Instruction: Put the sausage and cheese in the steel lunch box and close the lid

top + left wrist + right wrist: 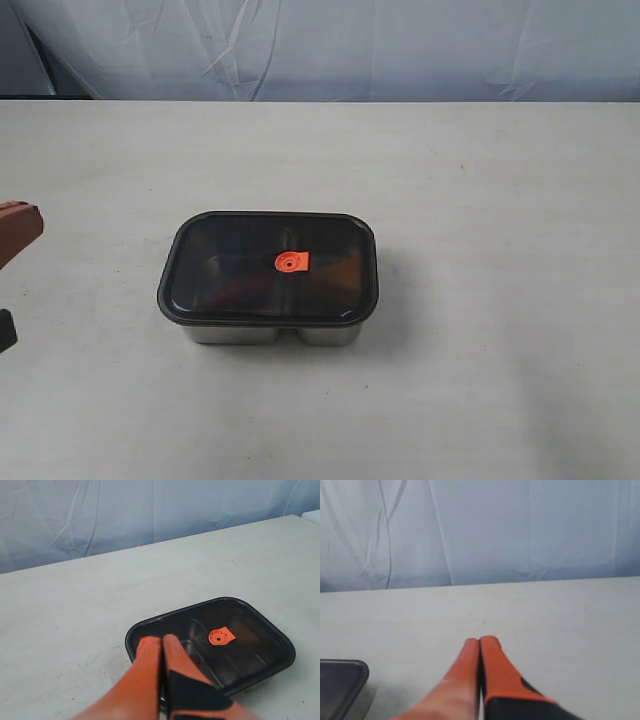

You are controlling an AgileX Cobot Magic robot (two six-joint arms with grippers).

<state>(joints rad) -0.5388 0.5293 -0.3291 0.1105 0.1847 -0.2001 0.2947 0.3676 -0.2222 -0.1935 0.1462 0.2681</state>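
Exterior view shows a pale table (500, 380) filling most of the frame, with a creased whitish-blue backdrop (350, 50) hanging along its far edge; the steel lunch box (270, 335) stands near the middle of the table, slightly to the left, its shiny front wall showing two rounded compartments side by side; the lid (230, 260), dark and smoky, lies flat on top of the box and covers it all round, its rim overhanging the steel walls. The left gripper (161, 639) has its orange fingers pressed together with nothing between them; in the left wrist view its tips hang over the near corner of the lid, while in the exterior view only an orange part shows at the left edge, well apart from the box. The right gripper (479, 640) is likewise closed and empty above bare table, with one corner of the lid at the frame's edge. An orange valve tab (291, 262) sits at the lid's centre; the sausage (240, 287) is only a faint reddish smear under the lid in the left compartment; the cheese cannot be told.
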